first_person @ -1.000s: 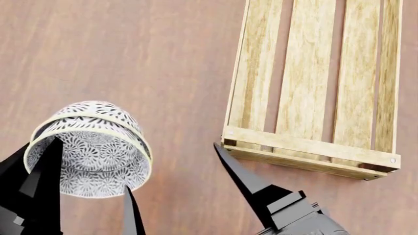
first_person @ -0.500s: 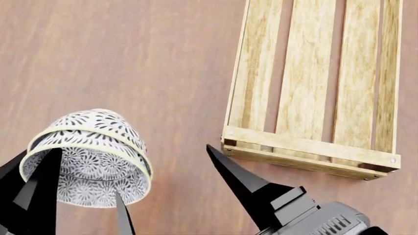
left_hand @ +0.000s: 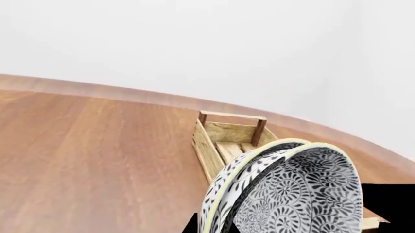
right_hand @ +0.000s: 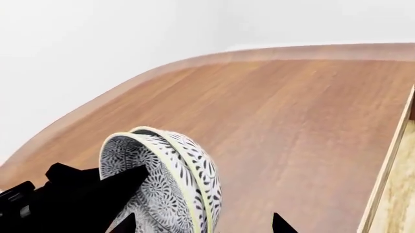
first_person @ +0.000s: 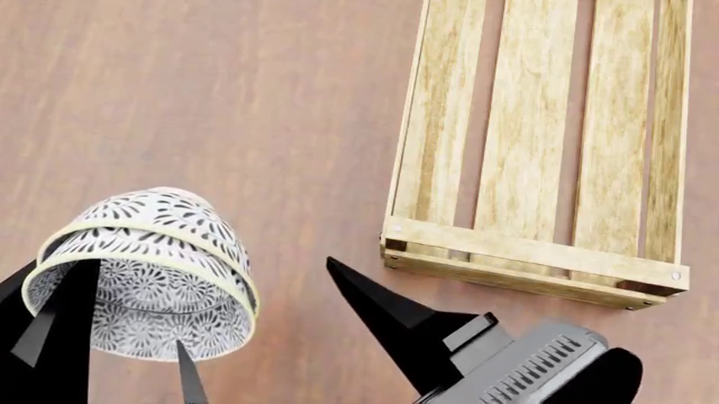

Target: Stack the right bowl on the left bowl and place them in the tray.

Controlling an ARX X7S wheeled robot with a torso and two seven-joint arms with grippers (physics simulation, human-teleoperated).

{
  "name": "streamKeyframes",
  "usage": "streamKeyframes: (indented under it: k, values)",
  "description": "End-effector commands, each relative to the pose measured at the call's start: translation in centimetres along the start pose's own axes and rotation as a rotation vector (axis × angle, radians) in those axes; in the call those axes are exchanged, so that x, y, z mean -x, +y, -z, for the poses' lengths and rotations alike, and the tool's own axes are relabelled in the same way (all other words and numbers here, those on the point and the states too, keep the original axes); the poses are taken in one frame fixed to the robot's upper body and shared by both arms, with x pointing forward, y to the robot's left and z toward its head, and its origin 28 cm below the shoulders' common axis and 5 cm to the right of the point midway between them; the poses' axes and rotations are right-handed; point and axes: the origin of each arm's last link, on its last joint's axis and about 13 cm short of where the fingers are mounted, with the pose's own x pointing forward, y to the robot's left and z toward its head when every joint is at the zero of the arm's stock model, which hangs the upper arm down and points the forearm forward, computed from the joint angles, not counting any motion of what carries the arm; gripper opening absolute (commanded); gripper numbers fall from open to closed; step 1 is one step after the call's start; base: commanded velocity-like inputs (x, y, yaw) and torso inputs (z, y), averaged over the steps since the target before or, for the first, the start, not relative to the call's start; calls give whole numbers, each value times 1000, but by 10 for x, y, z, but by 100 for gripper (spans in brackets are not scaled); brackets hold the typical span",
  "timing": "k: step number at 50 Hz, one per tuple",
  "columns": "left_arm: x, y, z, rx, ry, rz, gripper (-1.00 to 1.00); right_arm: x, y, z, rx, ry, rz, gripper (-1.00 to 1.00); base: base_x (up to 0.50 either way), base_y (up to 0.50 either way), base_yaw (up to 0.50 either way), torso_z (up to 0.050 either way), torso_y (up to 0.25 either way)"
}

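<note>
I'm gripping the stacked bowls (first_person: 141,273) by the rim in my left end effector (first_person: 113,337), tilted above bare surface (first_person: 225,101); the tray's (first_person: 528,252) near edge is lying well apart. My right end effector (first_person: 371,303) is hanging empty, fingers spread.

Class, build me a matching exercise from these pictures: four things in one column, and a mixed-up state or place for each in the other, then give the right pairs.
Column one:
1. stacked bowls
2. tray
3. left gripper
4. right gripper

Column two:
A. holds nothing, tip pointing between the bowls and the crate
B. nested and tilted, not in the crate
C. light wood slats, nothing inside
D. one finger inside the bowl, one outside its rim

Pairs: 1-B, 2-C, 3-D, 4-A
</note>
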Motion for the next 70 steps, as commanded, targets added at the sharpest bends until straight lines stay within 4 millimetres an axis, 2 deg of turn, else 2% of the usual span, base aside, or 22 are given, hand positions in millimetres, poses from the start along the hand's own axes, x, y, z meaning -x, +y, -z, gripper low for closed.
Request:
streamKeyframes:
  k: [1,18,34,35,68,69,70]
  values:
    - [-2,-1,-9,21,-82,33,-100,-10,-1,-3,-29,-32,-65,100,0,0,0,0,10]
    - [-2,-3,-6,27,-64,41,-100,-22,0,3,-51,-37,-78,100,0,0,0,0,1]
    - [-2,-2,-7,25,-69,37,-100,-25,-1,4,-55,-36,-84,100,0,0,0,1,1]
    - [-2,-2,-8,25,-69,37,-100,-25,-1,4,-56,-35,-83,-100,0,0,0,0,0]
    - [-1,-2,-7,29,-67,47,-100,-27,-1,4,-71,-37,-72,-100,0,0,0,0,1]
    - [-1,-2,-7,29,-66,50,100,-27,-1,3,-72,-38,-73,-100,0,0,0,0,0]
    - [-1,-2,-7,29,-64,51,100,-27,0,3,-76,-41,-75,-100,0,0,0,0,0]
